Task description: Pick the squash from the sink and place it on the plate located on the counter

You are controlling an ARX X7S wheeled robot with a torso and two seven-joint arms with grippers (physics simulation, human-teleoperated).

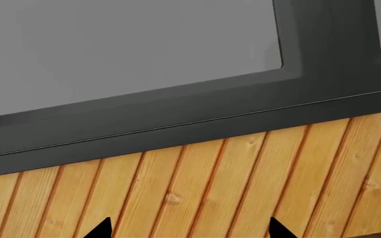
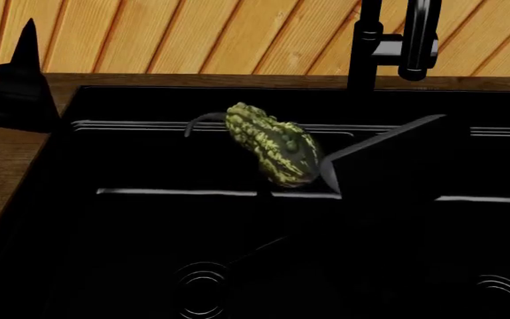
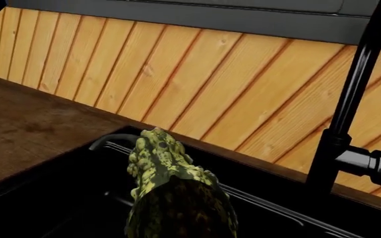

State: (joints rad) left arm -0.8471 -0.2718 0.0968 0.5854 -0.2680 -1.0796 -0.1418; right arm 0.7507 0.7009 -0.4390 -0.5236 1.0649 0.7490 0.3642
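The squash (image 2: 273,143), warty, mottled green and yellow with a thin curved stem, hangs tilted above the black sink (image 2: 149,232). My right gripper (image 2: 331,169) reaches in from the right and is shut on its fat end. In the right wrist view the squash (image 3: 170,188) fills the jaw area and hides the fingers. My left gripper (image 2: 23,66) stands over the counter (image 2: 7,159) at the far left; in the left wrist view it (image 1: 190,230) is open and empty, facing the wooden wall. The plate is out of view.
A black faucet (image 2: 397,46) rises behind the sink, right of the squash; it also shows in the right wrist view (image 3: 349,114). Ringed drains (image 2: 200,292) lie in the basins. A wood-plank wall (image 2: 237,33) backs the counter. A dark window frame (image 1: 177,124) sits above it.
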